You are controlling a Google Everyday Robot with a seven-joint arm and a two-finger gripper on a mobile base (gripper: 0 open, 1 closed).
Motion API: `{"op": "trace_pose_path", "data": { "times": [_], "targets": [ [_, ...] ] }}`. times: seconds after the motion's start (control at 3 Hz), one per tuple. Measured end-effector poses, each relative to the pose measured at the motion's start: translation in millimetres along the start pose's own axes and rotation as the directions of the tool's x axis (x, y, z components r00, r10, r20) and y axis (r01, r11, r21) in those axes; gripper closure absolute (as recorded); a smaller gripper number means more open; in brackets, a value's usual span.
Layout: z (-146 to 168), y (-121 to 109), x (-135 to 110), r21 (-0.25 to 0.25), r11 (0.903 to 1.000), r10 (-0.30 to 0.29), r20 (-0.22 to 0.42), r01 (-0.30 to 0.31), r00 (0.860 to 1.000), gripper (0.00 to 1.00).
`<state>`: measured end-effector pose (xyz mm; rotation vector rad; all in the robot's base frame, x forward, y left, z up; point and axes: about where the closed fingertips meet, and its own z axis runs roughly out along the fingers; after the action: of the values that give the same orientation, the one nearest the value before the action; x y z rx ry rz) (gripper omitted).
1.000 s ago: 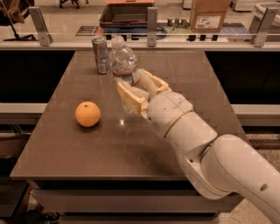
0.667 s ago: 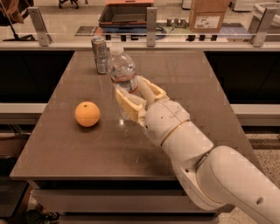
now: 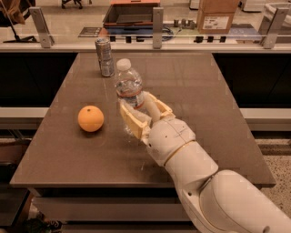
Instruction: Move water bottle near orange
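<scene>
Over the last second the clear, ribbed plastic water bottle with its white cap had left its place beside the short silver metal can at the counter's far-left corner. It had come toward the near edge, and it now stood roughly mid-counter, upright or nearly so. The cream-coloured two-finger claw had travelled with it. Its pale fingers sat on either side of the bottle's lower half, pinching it. Whether the base was lifted or sliding on the brown counter could not be told.

The round, smooth-skinned orange lay untouched toward the left edge, level with the claw and a little apart from the bottle. Judging from this, the carry was well under way. What remained was a short move toward the near edge and a release, and the risk was nudging the fruit into a roll.

As for containers, the bottle was capped, but how much it held could not be made out through the ribbing. The can stood upright, its top too small to read as open or sealed. Beyond the far edge sat a closed brown cardboard box and a dark shallow tray, their contents not visible.
</scene>
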<state>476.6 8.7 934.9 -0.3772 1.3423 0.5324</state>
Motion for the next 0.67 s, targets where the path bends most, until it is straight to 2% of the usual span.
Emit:
{"op": "trace_pose_path", "data": {
  "times": [0.67],
  "targets": [
    [-4.7,0.1,29.5,0.0,0.9962,0.087,0.015,-0.087,0.996,1.0]
  ]
}}
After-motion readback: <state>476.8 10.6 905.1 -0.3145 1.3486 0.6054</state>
